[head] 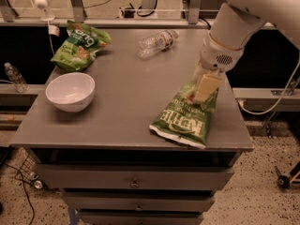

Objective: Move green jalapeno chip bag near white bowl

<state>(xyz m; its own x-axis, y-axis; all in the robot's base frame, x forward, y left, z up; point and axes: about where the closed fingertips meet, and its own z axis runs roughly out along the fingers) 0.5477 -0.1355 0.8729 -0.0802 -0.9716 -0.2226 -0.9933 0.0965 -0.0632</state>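
though its grip is unclear, the hand overlaps the "kettle" bag (white bowl well apart).

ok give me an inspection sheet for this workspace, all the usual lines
surface: flat grey metal table top, over drawers
job's things: olive-green glossy KETTLE chip bag lying front right; round plain white bowl at left, well apart from it
clutter: lighter green snack bag back left; clear plastic bottle on its side at back
gripper: cream gripper at the chip bag's upper end
cables: white cable at right, below table level
surroundings: speckled floor; small bottle on left ledge
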